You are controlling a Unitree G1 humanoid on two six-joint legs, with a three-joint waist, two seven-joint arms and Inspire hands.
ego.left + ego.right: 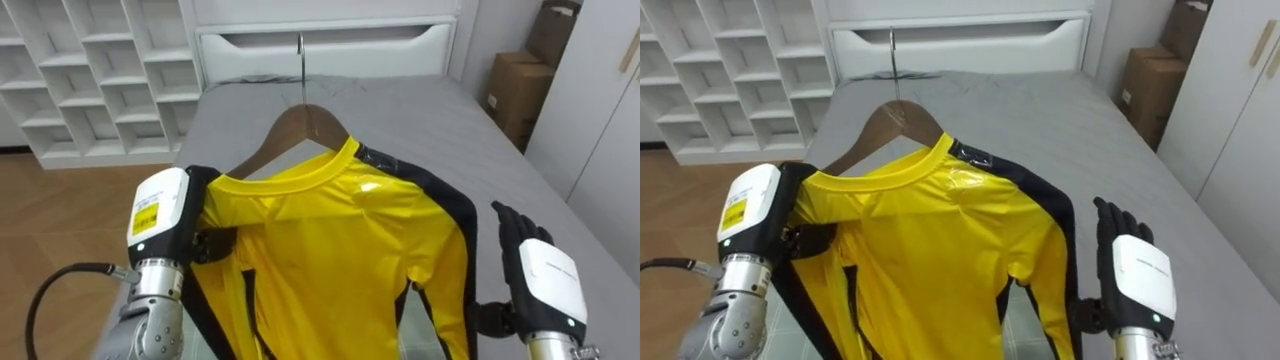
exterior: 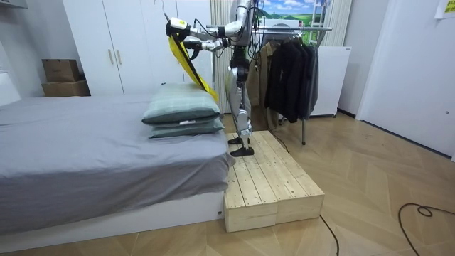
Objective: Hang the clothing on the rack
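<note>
A yellow shirt (image 1: 340,240) with black trim hangs on a wooden hanger (image 1: 305,125), whose metal hook (image 1: 300,60) points up. My left hand (image 1: 160,215) holds the shirt's left shoulder, dark fingers curled into the cloth over the hanger's end. My right hand (image 1: 545,275) stands beside the right sleeve with straight fingers, just apart from the cloth. In the room view I stand on a wooden platform (image 2: 270,178) by the bed, holding the shirt (image 2: 186,57) up high over the pillows (image 2: 181,110).
A grey bed (image 1: 420,110) lies below and ahead of the shirt. White cube shelves (image 1: 90,70) stand at the left, cardboard boxes (image 1: 520,90) at the right. Behind me a clothes rack (image 2: 291,64) holds dark garments.
</note>
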